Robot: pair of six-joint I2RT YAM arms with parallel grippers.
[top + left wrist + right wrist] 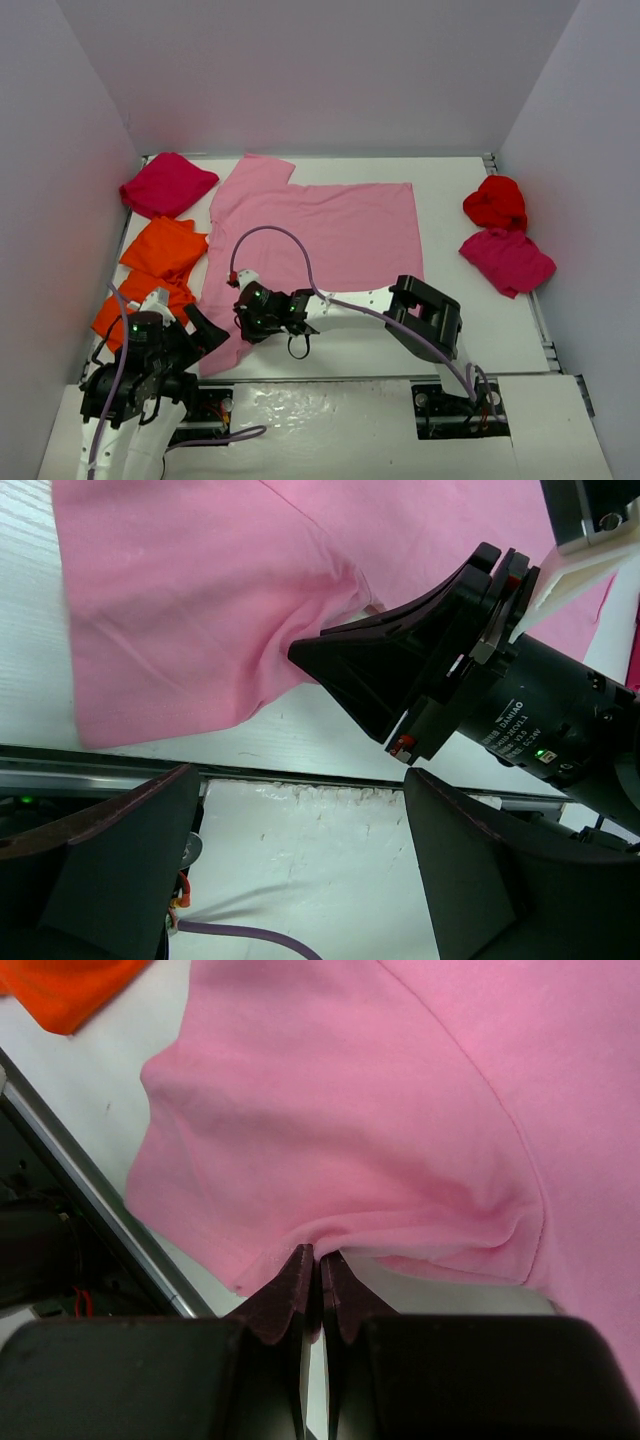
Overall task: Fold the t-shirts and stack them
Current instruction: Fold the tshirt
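Right claw pinching pink t-shirt sleeve, close in wrist view; left claw spread, empty; red t-shirt only overhead

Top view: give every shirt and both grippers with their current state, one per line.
pink t-shirt, spread flat, near edge pinched
orange t-shirts, crumpled heap, unfolded
left magenta t-shirt, crumpled
right magenta t-shirt, crumpled
red t-shirt, crumpled
left gripper, jaws open, empty
right gripper, jaws shut on pink t-shirt
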